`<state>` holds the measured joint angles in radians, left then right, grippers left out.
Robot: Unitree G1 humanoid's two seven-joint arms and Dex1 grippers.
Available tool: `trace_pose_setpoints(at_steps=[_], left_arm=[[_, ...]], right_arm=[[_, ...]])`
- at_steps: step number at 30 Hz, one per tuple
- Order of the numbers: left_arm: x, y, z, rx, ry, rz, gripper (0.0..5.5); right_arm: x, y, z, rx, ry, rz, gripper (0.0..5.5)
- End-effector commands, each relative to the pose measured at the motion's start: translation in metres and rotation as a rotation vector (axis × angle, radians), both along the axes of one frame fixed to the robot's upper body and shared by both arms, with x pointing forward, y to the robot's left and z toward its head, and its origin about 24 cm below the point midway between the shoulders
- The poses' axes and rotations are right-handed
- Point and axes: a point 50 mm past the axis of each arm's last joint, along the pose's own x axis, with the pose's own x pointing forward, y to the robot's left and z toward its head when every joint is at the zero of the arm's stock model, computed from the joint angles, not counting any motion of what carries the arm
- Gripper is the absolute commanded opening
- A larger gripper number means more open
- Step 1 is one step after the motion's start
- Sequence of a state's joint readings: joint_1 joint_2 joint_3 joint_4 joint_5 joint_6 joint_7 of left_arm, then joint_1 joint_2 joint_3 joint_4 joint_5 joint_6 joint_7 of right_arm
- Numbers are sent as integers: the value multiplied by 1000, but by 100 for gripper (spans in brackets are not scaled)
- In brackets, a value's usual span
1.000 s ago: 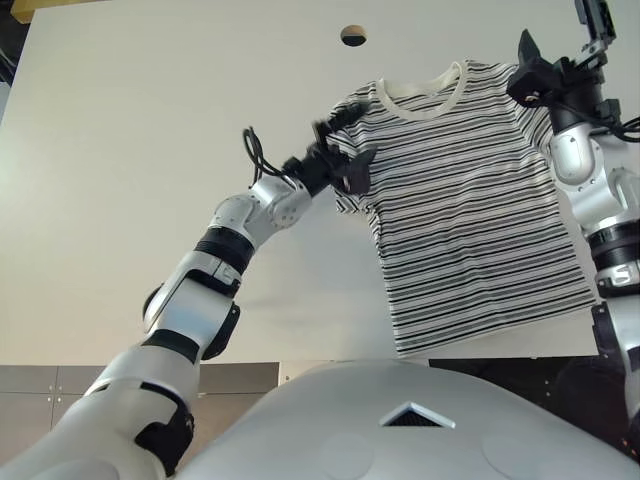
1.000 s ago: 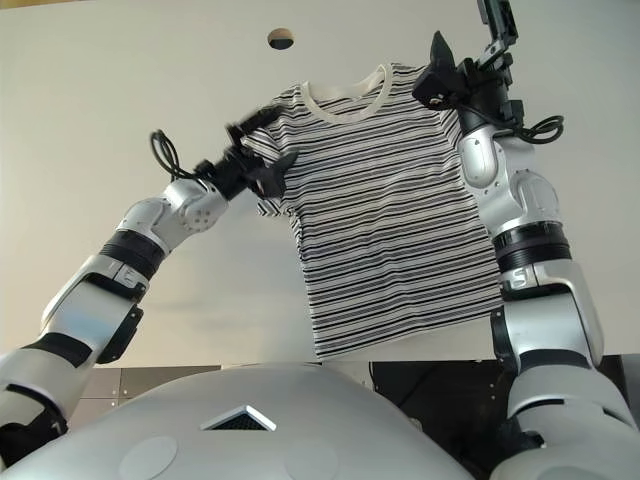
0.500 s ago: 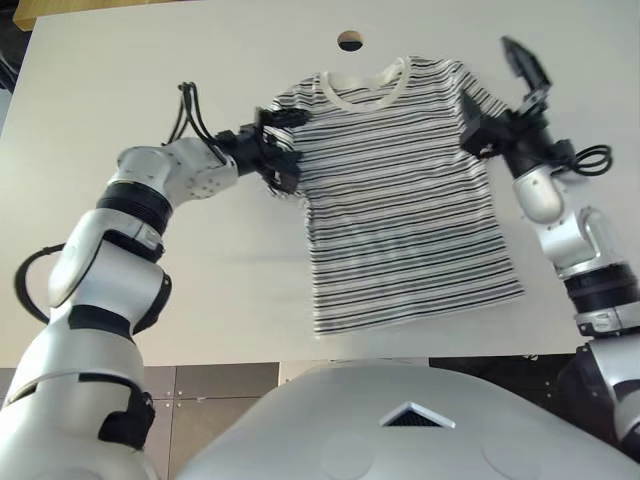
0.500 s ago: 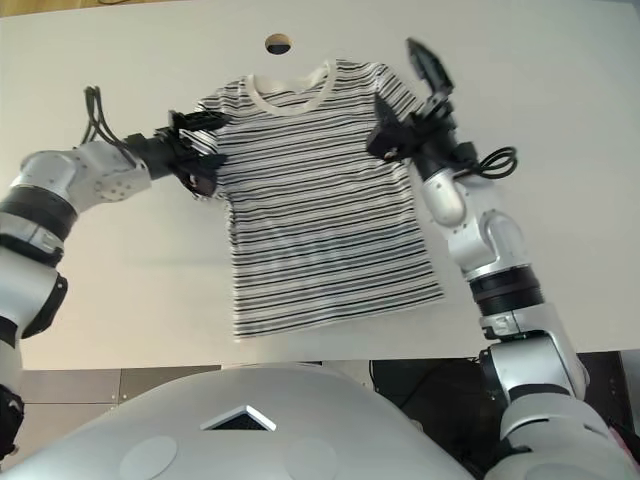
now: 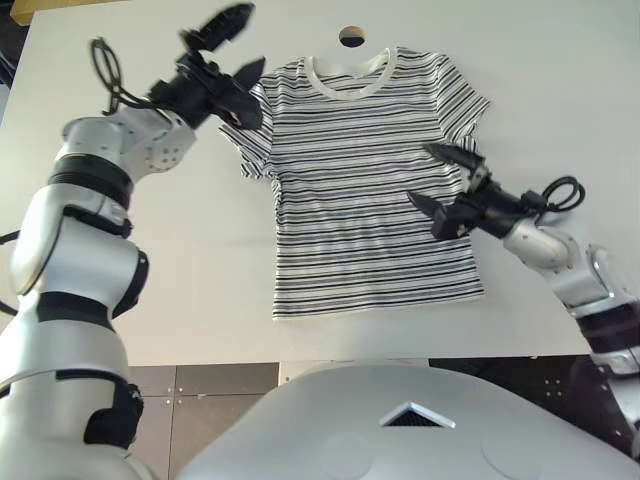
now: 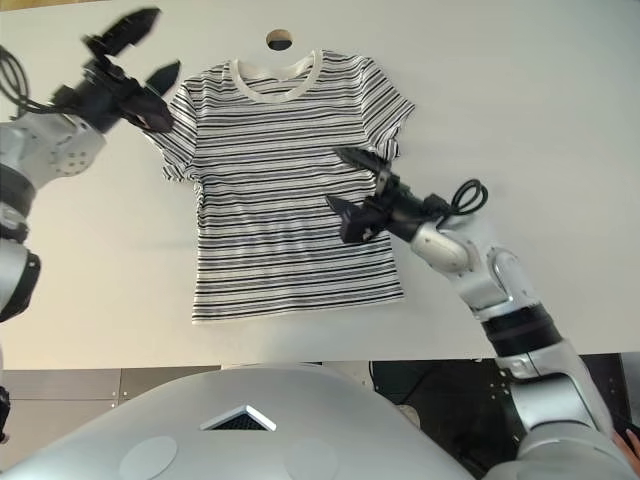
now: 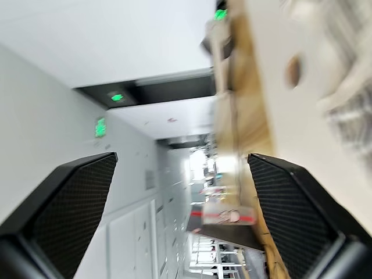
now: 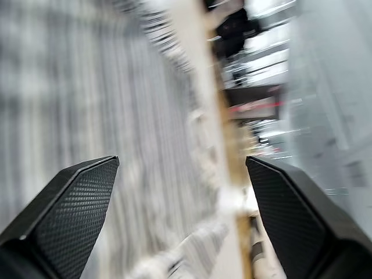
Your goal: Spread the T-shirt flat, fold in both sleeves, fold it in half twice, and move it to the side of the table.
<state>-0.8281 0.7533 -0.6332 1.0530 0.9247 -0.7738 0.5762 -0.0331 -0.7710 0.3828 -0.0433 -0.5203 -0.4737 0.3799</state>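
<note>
White matte table point(image 5: 120, 260), totally plain top, with a wood-coloured band along its edge that shows up in the left wrist view. One small round hole point(image 5: 351, 36) sits near the far edge. Under the near edge you can see grey cabinet fronts point(image 5: 200, 385).

Room-wise, the left wrist view looks past the table into a long indoor space with a pale wall point(image 7: 52, 104) and a couple of green lit signs point(image 7: 100, 126). They're way too blurry to read, and so is everything else back there.

The T-shirt point(image 5: 365, 180) has dark and white stripes and a cream collar. It's lying spread out flat on the table, collar just beside the hole, hem toward the robot, both short sleeves out to the sides. The left sleeve point(image 5: 250, 150) looks a bit rumpled at the end.

The left hand point(image 5: 238, 47) is spread wide open and holding nothing. It's up by the shirt's left shoulder, mostly over bare table, and I can't tell if its lower finger touches the cloth.

The right hand point(image 5: 428, 175) is also open and empty, over the right side of the shirt's body, nearer the robot than the right sleeve. Its wrist view has blurred stripes running between the two dark textured fingers point(image 8: 64, 215).
</note>
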Motion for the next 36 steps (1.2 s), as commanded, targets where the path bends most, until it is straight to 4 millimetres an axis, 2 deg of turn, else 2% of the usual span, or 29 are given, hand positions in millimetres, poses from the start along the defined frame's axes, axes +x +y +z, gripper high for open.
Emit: trace_pose_setpoints(at_steps=[1, 5, 8, 15, 20, 24, 25, 26, 28, 29, 30, 32, 36], left_arm=[[-11, 4, -7, -100, -5, 25, 418], [-16, 11, -12, -260, -34, 113, 418], [-18, 20, -15, -277, -30, 167, 418], [-27, 56, -18, -221, 14, 305, 418], [-20, 47, -24, -227, 39, 317, 418], [-18, 40, -31, -217, 67, 315, 418], [-17, 39, -33, -206, 83, 319, 418], [-17, 38, -37, -186, 111, 318, 418], [-17, 34, -45, -134, 163, 309, 418], [-17, 33, -48, -106, 182, 307, 418], [-17, 32, -50, -78, 192, 309, 418], [-15, 32, -56, 31, 224, 312, 418], [-17, 33, -69, 232, 326, 292, 418]], right_arm=[[-33, 2, -29, -153, 162, 132, 405], [-44, 11, -37, -210, 187, 200, 405], [-47, 3, -40, -249, 185, 199, 405], [-77, -21, -33, -289, 230, 160, 405], [-78, -34, -23, -331, 230, 131, 405], [-73, -34, -10, -316, 202, 121, 405], [-70, -29, -1, -254, 169, 120, 405], [-63, -16, 17, -110, 94, 126, 405], [-51, 7, 62, 258, -41, 115, 405], [-46, 13, 79, 438, -75, 94, 405], [-42, 14, 89, 559, -89, 69, 405], [-29, 11, 96, 695, -122, -12, 405], [-13, 6, 90, 719, -185, -131, 405]])
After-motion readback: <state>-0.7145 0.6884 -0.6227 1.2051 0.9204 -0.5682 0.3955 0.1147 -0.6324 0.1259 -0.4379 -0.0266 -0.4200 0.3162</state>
